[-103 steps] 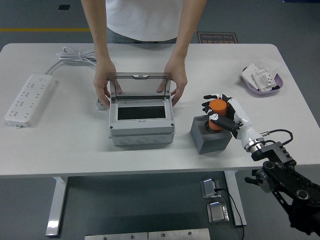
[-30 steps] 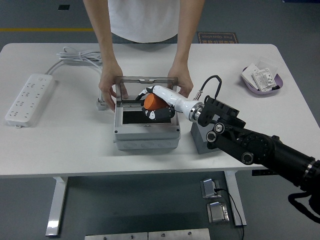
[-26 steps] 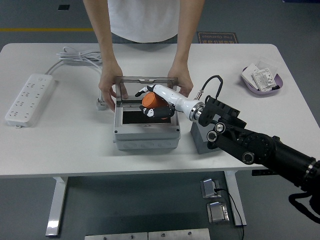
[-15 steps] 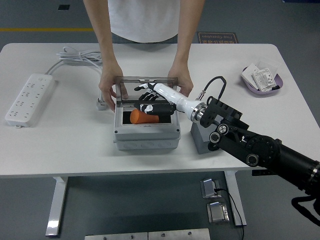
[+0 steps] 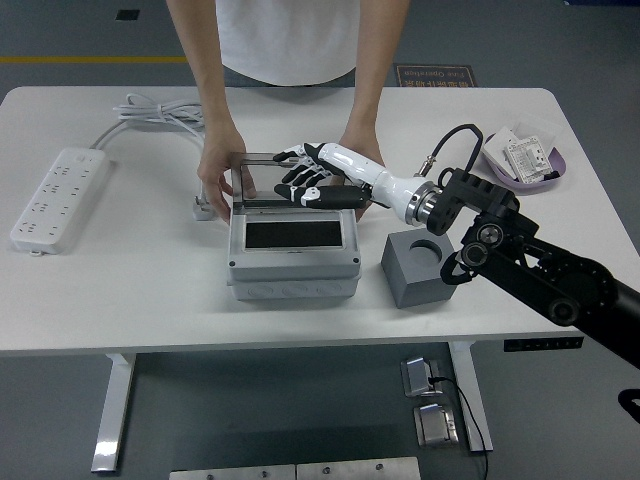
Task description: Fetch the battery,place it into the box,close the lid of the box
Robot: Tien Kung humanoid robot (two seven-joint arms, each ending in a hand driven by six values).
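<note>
The right hand (image 5: 305, 178) is being held over the raised transparent lid (image 5: 290, 178) of the grey plastic enclosure box (image 5: 293, 252), white-and-black fingers (image 5: 292, 190) spread apart, nothing gripped. The battery is not being seen; the dark window is hiding the box's interior. The lid is being steadied at both sides by a person's hands (image 5: 220, 172). A grey block with a round socket (image 5: 420, 267) is sitting on the white worktop (image 5: 150, 290) just right of the box.

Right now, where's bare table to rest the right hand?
Free: between the power strip and the box. Crowded: behind the box, where the person's hands and the right hand meet.
</note>
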